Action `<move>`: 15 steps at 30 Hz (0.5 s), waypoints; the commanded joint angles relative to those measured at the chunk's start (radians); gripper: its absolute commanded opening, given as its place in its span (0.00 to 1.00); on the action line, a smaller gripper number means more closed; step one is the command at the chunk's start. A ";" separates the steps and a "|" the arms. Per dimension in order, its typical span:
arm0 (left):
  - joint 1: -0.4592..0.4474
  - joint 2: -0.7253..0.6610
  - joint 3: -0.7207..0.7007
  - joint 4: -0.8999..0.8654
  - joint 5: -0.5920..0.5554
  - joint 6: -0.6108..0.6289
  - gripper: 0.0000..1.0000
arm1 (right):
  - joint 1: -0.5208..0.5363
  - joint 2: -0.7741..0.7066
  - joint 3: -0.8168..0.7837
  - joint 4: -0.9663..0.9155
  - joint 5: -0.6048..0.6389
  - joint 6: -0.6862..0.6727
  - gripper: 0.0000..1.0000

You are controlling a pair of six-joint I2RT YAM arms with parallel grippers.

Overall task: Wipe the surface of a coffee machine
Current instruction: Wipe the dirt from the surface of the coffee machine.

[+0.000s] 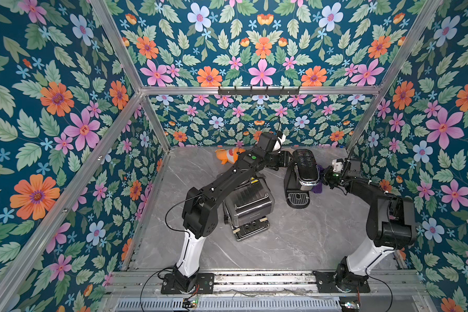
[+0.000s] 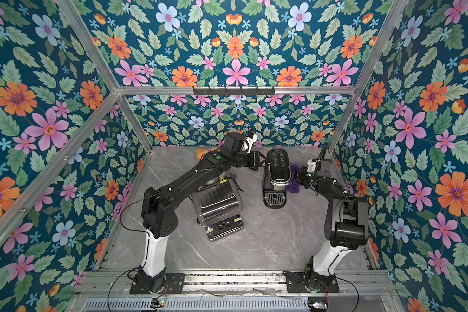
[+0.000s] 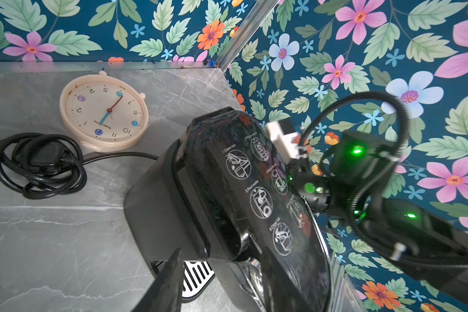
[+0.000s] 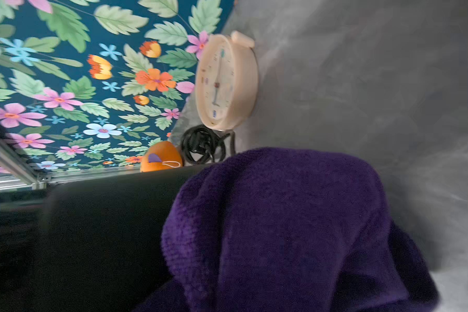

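Cloth point(image 4: 281, 229), soft and bunched in your clamped right hand point(image 1: 327, 176), meets slick, likely tippy coffee machine point(image 1: 304, 167); left hand point(image 1: 284, 160) straddles it, grip unclear.

2 alike — left arm point(image 1: 227, 178), right arm point(image 1: 389, 216): black shells, white lower links, green lights, thin black cables.

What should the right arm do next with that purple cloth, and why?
Probably drag the cloth along the side of the coffee machine. The right pincer is shut on the cloth, which presses against that side, while the left pincer appears to grip the opposite side, steadying it.
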 commanded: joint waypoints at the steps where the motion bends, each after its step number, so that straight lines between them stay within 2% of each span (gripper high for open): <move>1: -0.001 0.005 0.019 -0.010 -0.010 0.003 0.47 | 0.003 0.034 -0.012 0.067 -0.046 0.015 0.00; 7: -0.001 0.005 0.026 -0.017 -0.018 -0.003 0.47 | 0.002 0.049 -0.028 0.077 -0.072 0.028 0.00; 15: -0.001 -0.013 0.026 -0.006 -0.023 -0.021 0.47 | -0.002 -0.152 -0.064 -0.084 -0.024 -0.034 0.00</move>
